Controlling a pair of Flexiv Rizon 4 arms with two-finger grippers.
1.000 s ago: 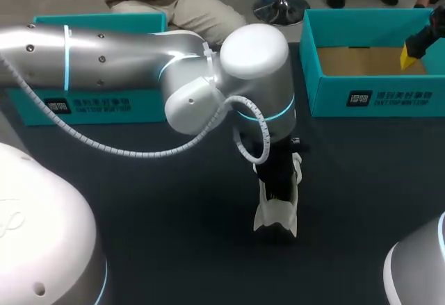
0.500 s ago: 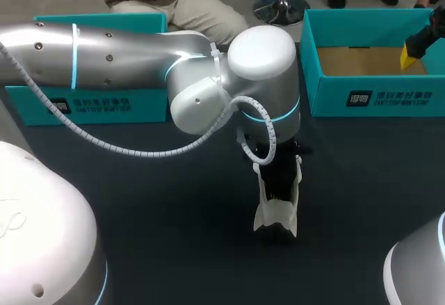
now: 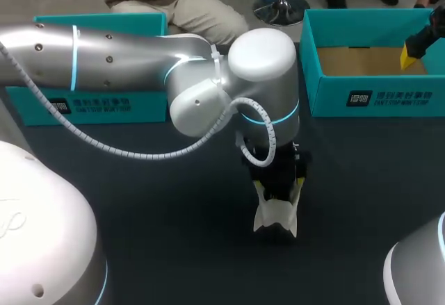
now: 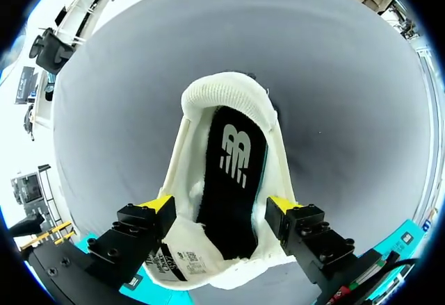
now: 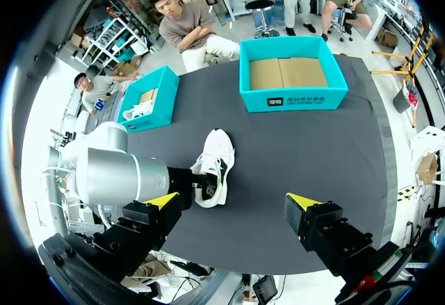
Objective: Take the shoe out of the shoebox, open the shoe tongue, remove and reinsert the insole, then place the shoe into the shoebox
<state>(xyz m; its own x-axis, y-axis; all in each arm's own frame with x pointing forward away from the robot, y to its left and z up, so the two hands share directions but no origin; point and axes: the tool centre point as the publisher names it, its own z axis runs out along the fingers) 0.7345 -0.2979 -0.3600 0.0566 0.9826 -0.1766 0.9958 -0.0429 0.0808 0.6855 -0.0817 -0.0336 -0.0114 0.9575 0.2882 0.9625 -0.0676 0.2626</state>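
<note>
Now my left pincer (image 4: 221, 211) has come down lower, its fingers wide apart, one on each side of the shoe (image 4: 226, 93). The shoe lies on the desk (image 4: 334, 76), out of the shoebox (image 3: 375, 96), and has not moved. I think pulling out the black insole (image 4: 229, 173) comes next.

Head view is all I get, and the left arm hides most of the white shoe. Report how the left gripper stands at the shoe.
Observer: The left gripper is open, and the white shoe lies between its yellow tips.
Operator: Check the insole.
Observer: The black insole lies flat inside the shoe.
Operator: Now report the right gripper.
Observer: The right gripper is open, high above the table, with nothing between its tips.
</note>
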